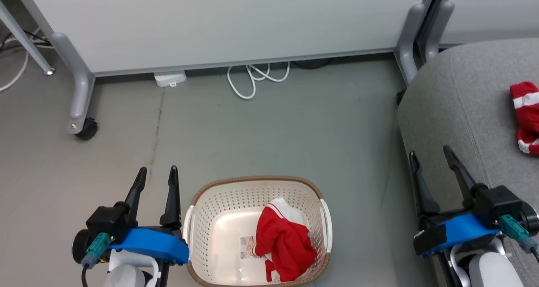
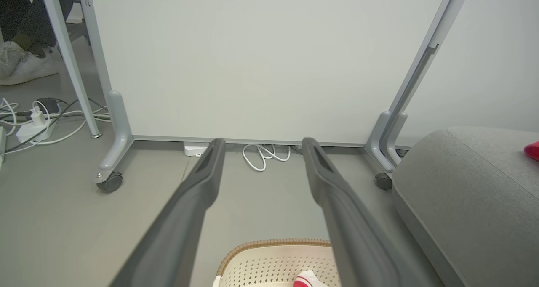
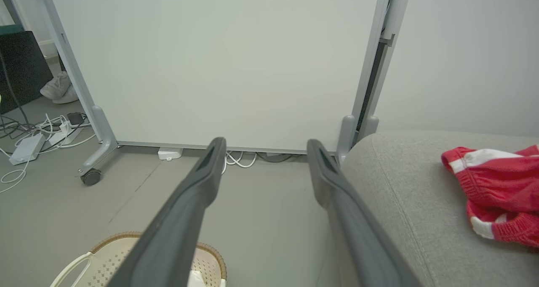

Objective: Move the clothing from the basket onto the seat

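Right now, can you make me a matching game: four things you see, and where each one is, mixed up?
Things: 1 basket; 2 sofa; 3 white cable; 4 left gripper.
Places: A on the floor at the foot of the white panel; B far right, a red garment on it; C open, just left of the basket; D on the floor, bottom centre of the head view.
Pairs: 1-D, 2-B, 3-A, 4-C.

My left claw (image 1: 158,169) hangs with its two dark fingers (image 1: 172,194) spread wide, nothing between them. My right claw (image 1: 429,151) matches it, spread and empty. Behind my left claw, a blue wrist bracket (image 1: 147,245) meets my pale forearm (image 1: 124,276).
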